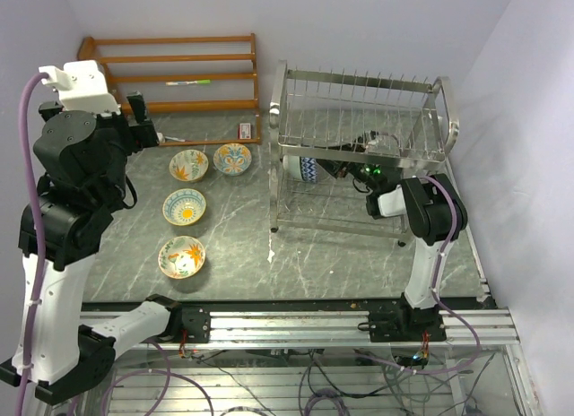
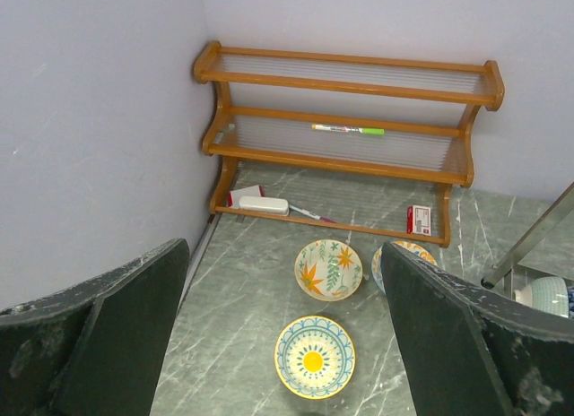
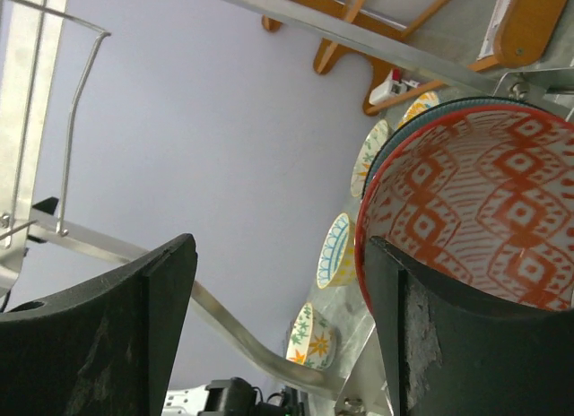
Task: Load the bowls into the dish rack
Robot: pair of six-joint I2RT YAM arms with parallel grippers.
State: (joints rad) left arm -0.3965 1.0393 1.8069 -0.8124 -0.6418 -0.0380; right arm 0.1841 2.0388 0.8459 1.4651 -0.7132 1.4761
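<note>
Bowls (image 1: 184, 205), four of them with painted patterns, sit open side up on the grey marbled tabletop (image 1: 242, 246), well apart from the dish rack (image 1: 359, 93) to their right. Left hand (image 2: 285, 253) hovers above them with its fingers spread wide and nothing between them. Beyond it the wooden shelf (image 2: 350, 156) stands against the wall, with a green-capped pen (image 2: 348, 129) lying on its middle level. Right hand (image 3: 280, 244) reaches into the rack's lower tier, its fingers likewise parted, and the wall, a rack bar and painted bowls beyond show in the gap. Just beside one finger (image 3: 457, 344) a red-patterned bowl (image 3: 489, 210) stands on edge in that tier, its inside turned toward the wrist camera. Whether finger and bowl touch cannot be told. A teal-rimmed bowl (image 3: 502, 100) sits close behind the red one, only its rim showing.
</note>
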